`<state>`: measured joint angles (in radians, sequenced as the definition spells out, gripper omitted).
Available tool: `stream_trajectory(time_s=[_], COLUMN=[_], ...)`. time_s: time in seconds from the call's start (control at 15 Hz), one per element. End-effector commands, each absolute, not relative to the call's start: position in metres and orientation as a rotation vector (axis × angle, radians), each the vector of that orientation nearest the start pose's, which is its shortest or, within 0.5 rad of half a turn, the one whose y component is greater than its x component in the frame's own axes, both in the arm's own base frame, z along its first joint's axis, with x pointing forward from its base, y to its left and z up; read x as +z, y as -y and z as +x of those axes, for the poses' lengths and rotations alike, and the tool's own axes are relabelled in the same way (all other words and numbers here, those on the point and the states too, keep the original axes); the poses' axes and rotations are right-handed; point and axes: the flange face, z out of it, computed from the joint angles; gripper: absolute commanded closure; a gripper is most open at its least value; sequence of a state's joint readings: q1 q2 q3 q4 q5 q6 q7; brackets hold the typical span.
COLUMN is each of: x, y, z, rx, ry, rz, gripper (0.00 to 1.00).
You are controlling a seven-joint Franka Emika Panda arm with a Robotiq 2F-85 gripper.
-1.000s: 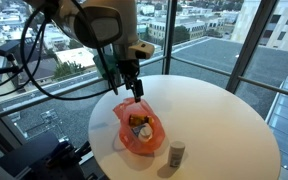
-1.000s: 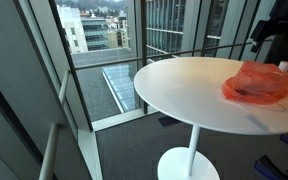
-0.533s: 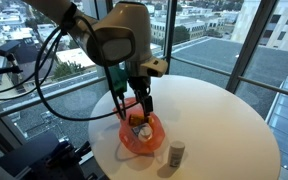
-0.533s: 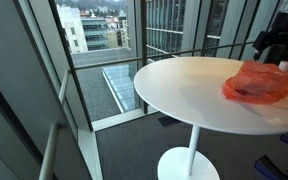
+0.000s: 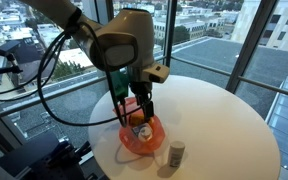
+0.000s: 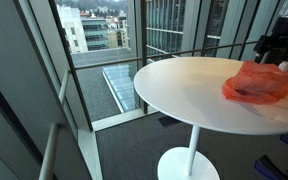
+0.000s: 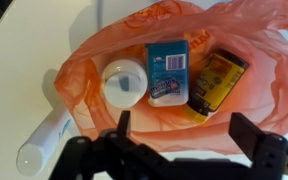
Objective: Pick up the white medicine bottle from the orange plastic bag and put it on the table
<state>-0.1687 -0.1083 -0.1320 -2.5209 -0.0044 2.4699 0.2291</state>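
Note:
The orange plastic bag point(image 7: 84, 80) lies open on the round white table point(image 5: 214, 115), and shows in both exterior views point(image 5: 139, 137) point(image 6: 256, 84). In the wrist view it holds the white medicine bottle point(image 7: 124, 84), seen from its round top, a blue box point(image 7: 167, 72) and a yellow-and-black bottle point(image 7: 216, 85). My gripper point(image 7: 187, 135) hangs open and empty just above the bag, its fingers to either side of the blue box and the yellow bottle. It also shows in an exterior view point(image 5: 139, 108).
A second white bottle point(image 5: 176, 153) stands on the table beside the bag, near the table's edge; it also shows in the wrist view point(image 7: 44, 141). Glass walls and railings surround the table.
The arm has come down and moved over the bag; the gripper is now lower and closer to the bag's contents. The bag and bottles have not moved.

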Motion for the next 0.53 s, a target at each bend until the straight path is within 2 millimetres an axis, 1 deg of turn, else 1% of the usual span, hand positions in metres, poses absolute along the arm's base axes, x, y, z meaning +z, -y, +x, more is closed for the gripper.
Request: stream_trajectory(time_s=[0.0,0.2,0.47], x=[0.3141,0.3079,0.3048], y=[0.1378,0.1399,0.1464], z=[0.4379,0.4375,0.4346], rx=[-0.090,-0.084,-0.074], ry=[-0.787,-0.777,-0.773], rz=[-3.014,-3.011,-3.028], gripper=[0.00,0.00,0.00])
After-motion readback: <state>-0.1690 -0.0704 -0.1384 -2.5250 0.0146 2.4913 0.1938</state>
